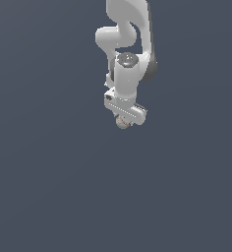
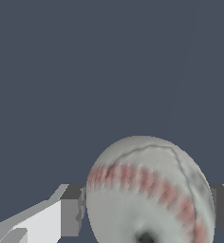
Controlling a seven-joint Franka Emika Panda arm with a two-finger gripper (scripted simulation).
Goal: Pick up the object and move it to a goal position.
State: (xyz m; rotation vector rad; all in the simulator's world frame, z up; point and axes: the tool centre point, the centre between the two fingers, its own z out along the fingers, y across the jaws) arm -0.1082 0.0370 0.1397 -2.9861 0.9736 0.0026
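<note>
Already the ball [image 2: 149, 190] sits between the two fingers [image 2: 71, 216] of the pincer [image 2: 149, 216]: in the wrist view its white skin and red stitched seam fill the space between the dark pads, one pad against each flank with no gap visible on either side. So the pincer reads as closed onto the ball, narrowed to the ball's width. In the exterior view only a sliver of the ball [image 1: 123, 123] peeps out below the pincer [image 1: 124, 119], the white hand and wrist covering most of it.

Whether the ball has left the tabletop [image 1: 49, 187] I cannot tell. The surface is a flat, even grey-blue with no shadow or edge to judge height by, and neither view shows a contact line under the ball.

As for progress, the reach and the grasp look done, judging from how snugly the pads flank the ball. What remains is the carry: lifting, if that is not under way, and bringing the ball to the goal position. No goal marker shows in either view, so how much travel is left cannot be judged. The arm [image 1: 128, 34] hangs from the upper edge of the exterior view, its wrist pointing straight down over the ball.
</note>
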